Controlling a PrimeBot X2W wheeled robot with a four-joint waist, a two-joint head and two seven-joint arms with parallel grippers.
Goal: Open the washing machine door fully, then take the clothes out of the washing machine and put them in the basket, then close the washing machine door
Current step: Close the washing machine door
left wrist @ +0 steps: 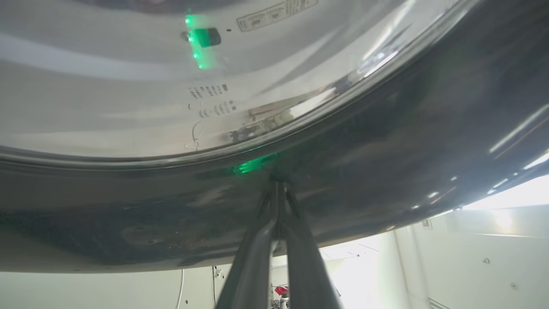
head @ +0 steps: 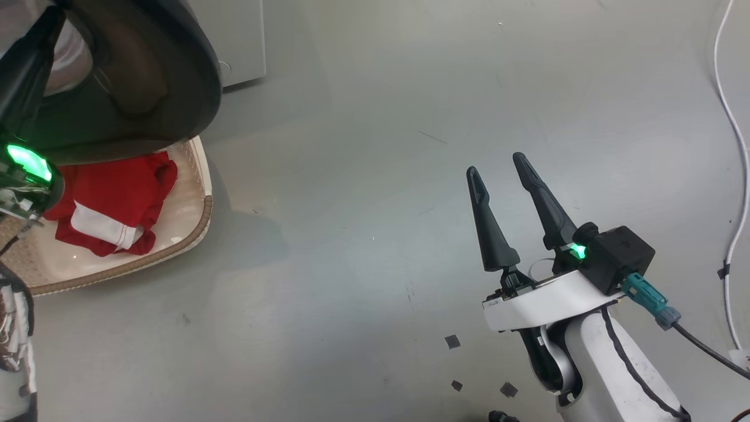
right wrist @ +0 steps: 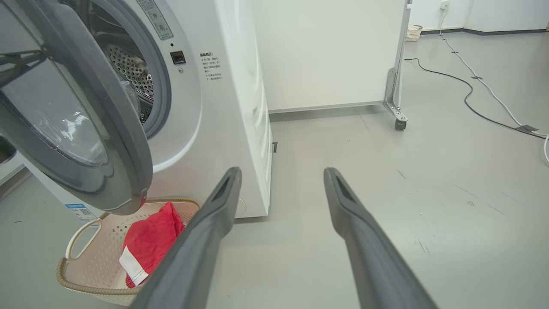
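Head view: the washing machine door [head: 176,76] fills the upper left, its glossy black rim hanging over the basket [head: 202,217], which stands on the grey floor [head: 363,176]. The clothes [head: 111,202], red with a white band, lie bunched inside the basket, partly hidden under the door. The right gripper [head: 495,165] hovers over bare floor at the lower right, well apart from the basket, its two dark fingers spread and holding nothing.

In the left wrist view the left gripper [left wrist: 279,182] has its fingers pressed together, closed on nothing, with the tips against the door's dark rim just below the clear glass.

In the right wrist view the washing machine [right wrist: 231,107] stands at the left with its door swung partly out from the port, so the steel drum [right wrist: 128,73] shows behind it. The basket sits on the floor right in front of the machine, under the door's lower edge. Cables [right wrist: 472,90] trail across the far right floor beside a white wheeled partition [right wrist: 326,51].
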